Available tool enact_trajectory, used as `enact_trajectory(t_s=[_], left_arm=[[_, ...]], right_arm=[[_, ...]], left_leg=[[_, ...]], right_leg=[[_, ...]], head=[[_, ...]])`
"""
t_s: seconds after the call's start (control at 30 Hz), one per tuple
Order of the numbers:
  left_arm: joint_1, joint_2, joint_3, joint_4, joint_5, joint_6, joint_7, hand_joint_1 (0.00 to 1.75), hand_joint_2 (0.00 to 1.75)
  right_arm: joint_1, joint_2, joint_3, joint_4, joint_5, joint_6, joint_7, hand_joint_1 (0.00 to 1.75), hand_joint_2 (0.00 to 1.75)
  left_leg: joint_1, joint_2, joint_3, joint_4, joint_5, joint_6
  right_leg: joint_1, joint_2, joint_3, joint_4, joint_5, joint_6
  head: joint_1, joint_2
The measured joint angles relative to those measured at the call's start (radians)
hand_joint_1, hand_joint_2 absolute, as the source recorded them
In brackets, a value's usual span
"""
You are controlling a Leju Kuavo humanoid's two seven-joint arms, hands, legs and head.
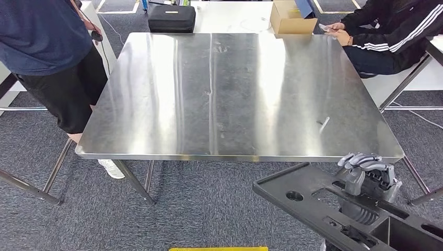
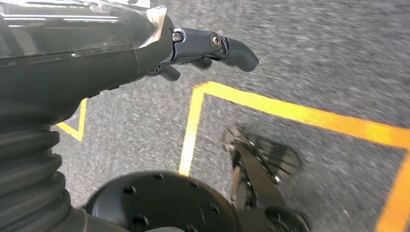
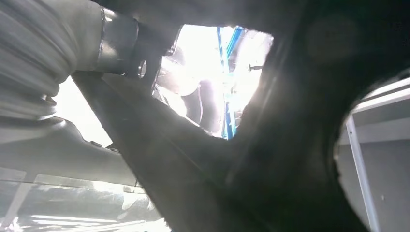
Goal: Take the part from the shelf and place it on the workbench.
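Nearest me, my right hand (image 1: pixel 368 175) has its fingers (image 1: pixel 360 159) wrapped over the black moulded part (image 1: pixel 298 191), carried just short of the steel tabletop's (image 1: pixel 235 94) near-right edge, ready to set down; left hand (image 2: pixel 212 48) hangs open, holding nothing.

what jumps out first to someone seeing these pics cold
The big shiny steel workbench spreads across the middle of the head view, its top bare. At the lower right, just short of its near edge, the right robot hand grips a large black part. A person in dark shorts stands at the bench's left side; another sits at the far right.
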Motion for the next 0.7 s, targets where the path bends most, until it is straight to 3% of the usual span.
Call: enact_trajectory(t_s=[0.07, 0.13, 0.2, 0.23, 0.3, 0.33, 0.37, 0.4, 0.43, 0.5, 0.53, 0.6, 0.67, 0.7], left_arm=[[-0.004, 0.0, 0.0, 0.0, 0.002, 0.0, -0.002, 0.0, 1.75], [-0.003, 0.0, 0.0, 0.0, 0.004, 0.0, -0.003, 0.0, 1.75], [0.0, 0.002, 0.0, 0.0, 0.006, 0.001, -0.003, 0.0, 1.75], [0.001, 0.003, 0.0, 0.0, 0.006, 0.001, -0.003, 0.0, 1.75], [0.001, 0.005, 0.0, -0.001, 0.005, 0.001, -0.002, 0.0, 1.75], [0.001, 0.006, 0.0, -0.001, 0.005, 0.001, -0.002, 0.0, 1.75], [0.001, 0.006, 0.0, -0.001, 0.005, 0.001, -0.001, 0.0, 1.75], [0.0, 0.007, 0.0, -0.001, 0.005, 0.0, -0.001, 0.0, 1.75], [-0.001, 0.007, 0.0, -0.001, 0.005, 0.0, 0.0, 0.0, 1.75], [0.001, 0.006, 0.0, -0.001, 0.005, 0.0, 0.001, 0.0, 1.75], [0.003, 0.006, 0.0, -0.001, 0.005, 0.0, 0.002, 0.0, 1.75], [0.003, 0.006, 0.0, -0.001, 0.005, 0.0, 0.002, 0.0, 1.75], [0.001, 0.006, 0.0, -0.001, 0.005, 0.0, 0.002, 0.0, 1.75], [0.002, 0.005, 0.0, -0.001, 0.004, -0.002, 0.002, 0.0, 1.75]], right_arm=[[0.0, 0.003, 0.0, 0.0, 0.001, 0.001, 0.0, 1.75, 1.75], [0.001, 0.006, 0.0, 0.0, 0.002, 0.001, 0.0, 1.75, 1.75], [0.001, 0.007, 0.0, 0.0, 0.002, 0.002, 0.0, 1.75, 1.75], [0.001, 0.007, 0.0, 0.0, 0.003, 0.002, 0.0, 1.75, 1.75], [0.001, 0.009, 0.001, 0.001, 0.004, 0.003, 0.001, 1.75, 1.75], [0.001, 0.01, 0.001, 0.001, 0.005, 0.004, 0.001, 1.75, 1.75], [0.0, 0.012, 0.001, 0.001, 0.007, 0.005, 0.002, 1.75, 1.75], [0.0, 0.013, 0.001, 0.001, 0.009, 0.005, 0.002, 1.75, 1.75], [0.0, 0.014, 0.001, 0.001, 0.012, 0.007, 0.002, 1.75, 1.75], [0.0, 0.015, 0.002, 0.001, 0.016, 0.01, 0.003, 1.75, 1.75], [0.0, 0.015, 0.002, 0.001, 0.018, 0.011, 0.004, 1.75, 1.75], [-0.001, 0.015, 0.003, 0.001, 0.02, 0.013, 0.004, 1.75, 1.75], [0.001, 0.015, 0.004, 0.002, 0.023, 0.013, 0.005, 1.75, 1.75], [0.002, 0.015, 0.004, 0.003, 0.025, 0.013, 0.005, 1.75, 1.75]], left_leg=[[0.004, 0.005, -0.067, 0.103, -0.01, -0.01], [0.01, 0.007, -0.149, 0.192, -0.067, -0.023], [0.018, 0.009, -0.199, 0.202, -0.113, -0.034], [0.022, 0.011, -0.203, 0.168, -0.1, -0.037], [0.028, 0.015, -0.18, 0.053, -0.008, -0.04], [0.028, 0.017, -0.166, 0.011, 0.019, -0.039], [0.026, 0.019, -0.156, -0.016, 0.031, -0.035], [0.024, 0.018, -0.151, -0.025, 0.025, -0.03], [0.022, 0.015, -0.146, -0.026, 0.011, -0.021], [0.022, 0.011, -0.121, -0.043, 0.036, 0.003], [0.021, 0.011, -0.106, -0.047, 0.046, 0.014], [0.02, 0.014, -0.085, -0.05, 0.05, 0.026], [0.018, 0.013, -0.076, -0.05, 0.043, 0.027], [0.017, 0.011, -0.07, -0.05, 0.037, 0.026]], right_leg=[[-0.006, -0.001, 0.022, -0.005, -0.011, -0.016], [-0.007, -0.001, 0.034, -0.005, -0.024, -0.026], [-0.011, 0.001, 0.05, -0.005, -0.041, -0.024], [-0.014, 0.003, 0.059, -0.005, -0.051, -0.019], [-0.018, 0.004, 0.079, -0.005, -0.07, -0.008], [-0.018, 0.005, 0.087, -0.005, -0.081, -0.001], [-0.017, 0.005, 0.096, -0.008, -0.091, 0.006], [-0.016, 0.006, 0.106, -0.004, -0.093, 0.017], [-0.013, 0.006, 0.113, -0.002, -0.092, 0.029], [-0.013, 0.005, 0.122, 0.028, -0.09, 0.043], [-0.013, 0.004, 0.114, 0.054, -0.1, 0.041], [-0.014, 0.003, 0.063, 0.153, -0.147, 0.027], [-0.013, 0.003, -0.007, 0.238, -0.193, 0.024], [-0.012, 0.003, -0.027, 0.242, -0.197, 0.03]], head=[[-0.002, 0.0], [-0.004, 0.0], [-0.004, 0.0], [-0.004, 0.0], [-0.004, 0.0], [-0.005, 0.0], [-0.004, 0.0], [-0.005, 0.0], [-0.004, 0.0], [-0.003, 0.0], [-0.001, 0.0], [0.003, 0.0], [0.004, 0.0], [0.004, 0.0]])
